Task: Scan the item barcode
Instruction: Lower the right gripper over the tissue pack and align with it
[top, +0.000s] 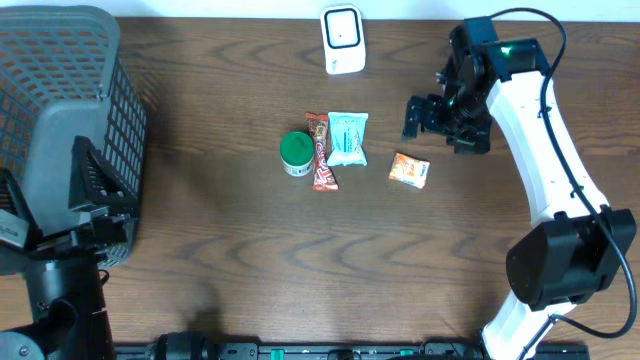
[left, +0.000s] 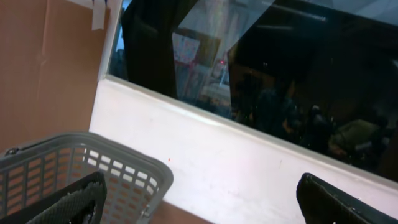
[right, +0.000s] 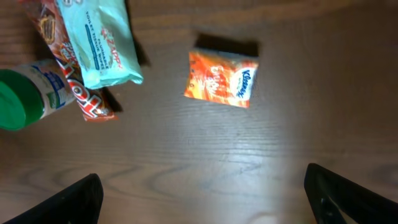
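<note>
Several items lie mid-table: an orange Kleenex pack (top: 409, 170) (right: 221, 79), a light-blue tissue pack (top: 348, 138) (right: 96, 40), a red candy bar (top: 321, 152) (right: 74, 81) and a green-lidded jar (top: 296, 153) (right: 25, 96). A white barcode scanner (top: 343, 40) stands at the far edge. My right gripper (top: 420, 118) (right: 205, 199) hovers just right of the orange pack, open, nothing between its fingers. My left gripper (top: 100, 190) (left: 199, 205) is at the near left beside the basket, open and empty, and its camera faces a wall and a window.
A grey mesh basket (top: 70, 110) (left: 74, 174) fills the left side of the table. The right arm's white links (top: 545, 150) run down the right edge. Bare wood lies in front of the items.
</note>
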